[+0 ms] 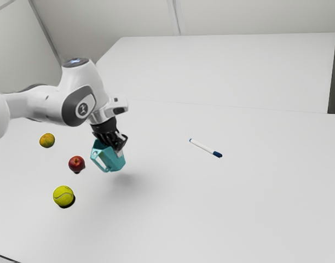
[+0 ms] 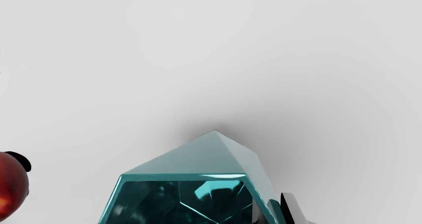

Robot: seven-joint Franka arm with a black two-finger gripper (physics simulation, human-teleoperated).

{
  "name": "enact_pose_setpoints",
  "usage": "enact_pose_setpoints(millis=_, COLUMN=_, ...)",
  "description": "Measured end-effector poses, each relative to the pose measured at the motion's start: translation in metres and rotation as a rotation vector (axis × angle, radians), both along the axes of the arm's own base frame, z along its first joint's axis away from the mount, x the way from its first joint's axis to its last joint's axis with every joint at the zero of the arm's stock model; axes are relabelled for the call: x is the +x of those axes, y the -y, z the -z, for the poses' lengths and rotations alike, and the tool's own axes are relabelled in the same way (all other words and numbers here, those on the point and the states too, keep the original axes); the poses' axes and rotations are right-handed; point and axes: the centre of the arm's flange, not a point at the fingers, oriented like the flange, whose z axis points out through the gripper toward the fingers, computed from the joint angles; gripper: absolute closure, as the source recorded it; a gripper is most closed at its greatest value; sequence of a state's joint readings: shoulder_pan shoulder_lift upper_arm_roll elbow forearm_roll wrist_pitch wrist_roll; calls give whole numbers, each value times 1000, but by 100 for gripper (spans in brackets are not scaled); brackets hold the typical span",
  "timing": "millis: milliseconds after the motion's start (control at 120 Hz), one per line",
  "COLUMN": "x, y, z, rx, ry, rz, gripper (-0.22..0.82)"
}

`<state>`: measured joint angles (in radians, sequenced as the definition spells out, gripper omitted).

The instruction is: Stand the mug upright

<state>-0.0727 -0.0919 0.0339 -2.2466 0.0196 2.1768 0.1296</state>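
The gripper (image 1: pixel 117 149) is clamping the tilted mug (image 1: pixel 111 160) by its wall, apple (image 1: pixel 76 163) sitting at the exterior view's nine o'clock! Stiff, probably slick; the near-rim wall's wanting firm pinching.

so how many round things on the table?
3, all toward the exterior view's left: tennis ball nearest the camera, apple beyond it, orange fruit farthest back. Arm may hide others.
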Motion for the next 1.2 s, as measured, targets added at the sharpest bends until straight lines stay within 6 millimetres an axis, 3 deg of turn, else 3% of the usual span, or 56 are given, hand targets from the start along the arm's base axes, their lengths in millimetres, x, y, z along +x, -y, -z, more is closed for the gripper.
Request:
enact_pose_setpoints(millis=358, x=2, y=7, z=17, rx=42, ry=108, rz=-132, gripper=77)
enact_pose_setpoints(millis=917, x=10, y=15, z=56, rx=39, ry=83, rz=-266, gripper=77)
enact_pose_setpoints(millis=1200, x=11, y=19, z=63, rx=35, ry=78, rz=-302, gripper=74)
